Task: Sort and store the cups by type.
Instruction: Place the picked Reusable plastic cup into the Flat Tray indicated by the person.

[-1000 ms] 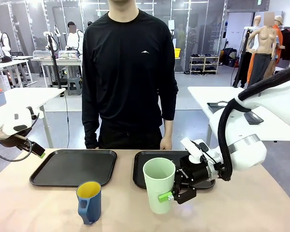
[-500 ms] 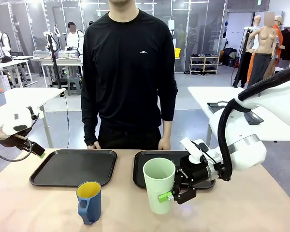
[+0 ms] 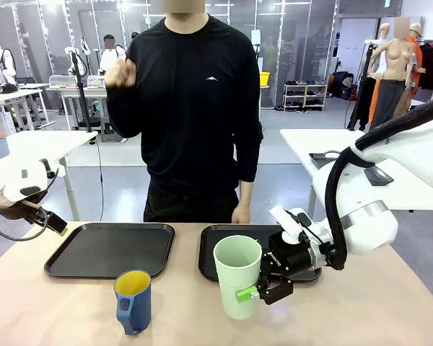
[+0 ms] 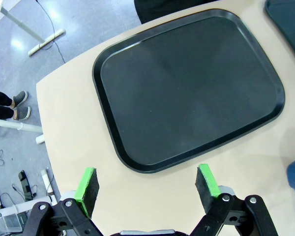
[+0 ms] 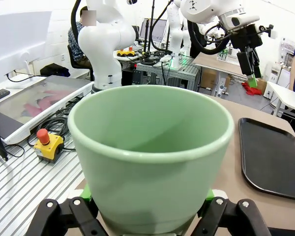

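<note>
- Nothing is stored yet, by my judgement: neither cup sits on a tray, so both moves are left to do.
- The right gripper (image 3: 249, 290) is clamped round the lower part of the green tumbler (image 3: 238, 276), one pad on each side. The tumbler is upright. I cannot tell whether its base touches the table.
- The right tray (image 3: 208, 249) lies just beyond that gripper.
- The blue mug (image 3: 133, 301) stands ungripped, well off to that gripper's left, just short of the left tray (image 3: 110, 249).
- The right arm reaches in low from the side.
- The left gripper (image 4: 147, 184) hangs with its fingers spread wide and nothing between them, and the left tray is just ahead of its fingertips.
</note>
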`<state>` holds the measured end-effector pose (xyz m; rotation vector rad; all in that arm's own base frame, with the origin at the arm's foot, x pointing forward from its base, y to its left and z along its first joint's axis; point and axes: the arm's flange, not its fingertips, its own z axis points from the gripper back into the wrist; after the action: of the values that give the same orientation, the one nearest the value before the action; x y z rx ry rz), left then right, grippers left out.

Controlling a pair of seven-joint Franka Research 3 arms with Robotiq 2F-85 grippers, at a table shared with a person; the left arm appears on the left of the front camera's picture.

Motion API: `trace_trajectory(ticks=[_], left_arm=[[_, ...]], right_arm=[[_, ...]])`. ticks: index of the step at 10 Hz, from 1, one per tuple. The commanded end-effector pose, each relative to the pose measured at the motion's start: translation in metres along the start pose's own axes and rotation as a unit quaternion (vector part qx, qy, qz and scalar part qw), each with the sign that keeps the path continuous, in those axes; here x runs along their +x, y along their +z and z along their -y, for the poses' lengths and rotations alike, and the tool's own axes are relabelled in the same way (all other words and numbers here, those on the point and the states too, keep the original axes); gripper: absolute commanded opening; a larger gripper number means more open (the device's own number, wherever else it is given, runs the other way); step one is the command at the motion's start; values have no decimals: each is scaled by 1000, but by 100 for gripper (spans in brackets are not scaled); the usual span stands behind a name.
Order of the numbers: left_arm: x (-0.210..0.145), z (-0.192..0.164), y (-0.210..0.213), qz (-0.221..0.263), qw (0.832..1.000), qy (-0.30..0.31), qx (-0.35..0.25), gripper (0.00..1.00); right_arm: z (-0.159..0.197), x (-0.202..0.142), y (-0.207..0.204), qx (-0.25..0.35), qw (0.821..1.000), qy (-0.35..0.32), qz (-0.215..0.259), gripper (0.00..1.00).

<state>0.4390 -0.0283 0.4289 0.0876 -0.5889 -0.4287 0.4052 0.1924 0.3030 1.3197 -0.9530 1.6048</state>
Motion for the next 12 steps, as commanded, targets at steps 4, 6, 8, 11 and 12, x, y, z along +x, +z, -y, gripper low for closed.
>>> trace_trajectory(ticks=[4, 6, 8, 11, 12], left_arm=[[0, -2, 1, 2, 1000, 3, -1, 100], [0, -2, 1, 2, 1000, 3, -1, 100], [0, -2, 1, 2, 1000, 3, -1, 100], [0, -2, 1, 2, 1000, 3, -1, 100], [0, -2, 1, 2, 1000, 3, -1, 100]], right_arm=[[3, 1, -1, 1, 1000, 5, -3, 39], [3, 1, -1, 1, 1000, 5, -3, 39], [4, 0, -3, 9, 1000, -5, 0, 86], [30, 13, -18, 8, 1000, 15, 12, 86], [48, 18, -22, -3, 1000, 20, 8, 86]])
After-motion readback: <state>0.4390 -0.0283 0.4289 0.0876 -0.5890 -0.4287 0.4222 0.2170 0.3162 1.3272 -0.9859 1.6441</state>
